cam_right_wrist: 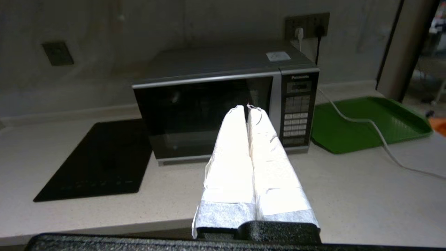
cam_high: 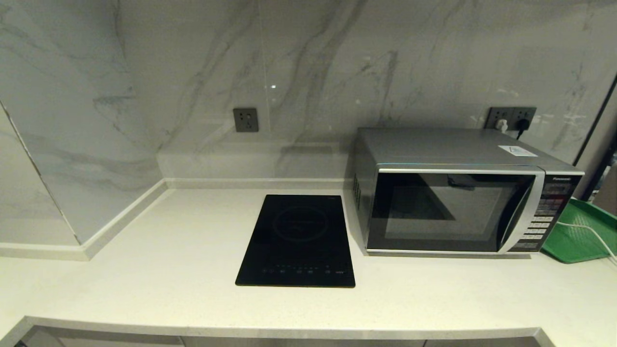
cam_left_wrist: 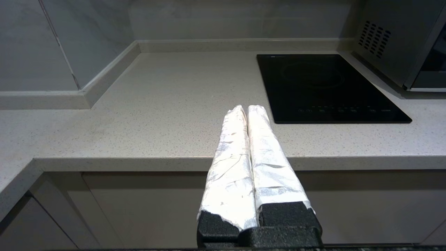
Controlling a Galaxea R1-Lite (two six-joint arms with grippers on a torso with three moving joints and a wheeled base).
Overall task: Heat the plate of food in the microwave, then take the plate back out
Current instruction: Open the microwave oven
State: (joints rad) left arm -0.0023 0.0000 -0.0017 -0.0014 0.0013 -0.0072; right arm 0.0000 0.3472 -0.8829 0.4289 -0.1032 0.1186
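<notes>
The silver Panasonic microwave (cam_high: 458, 193) stands at the right of the counter, its dark glass door closed and its button panel (cam_high: 544, 212) on its right side. The right wrist view faces the microwave (cam_right_wrist: 223, 104). My right gripper (cam_right_wrist: 246, 108) is shut and empty, held off the counter's front edge and pointing at the door. My left gripper (cam_left_wrist: 247, 108) is shut and empty too, just past the counter's front edge, left of the hob. Neither gripper shows in the head view. The plate of food is out of view.
A flat black induction hob (cam_high: 299, 241) lies in the counter left of the microwave. A green rectangular tray (cam_high: 578, 233) sits right of the microwave, with a white cable (cam_right_wrist: 369, 129) trailing across it. Marble walls enclose the back and left.
</notes>
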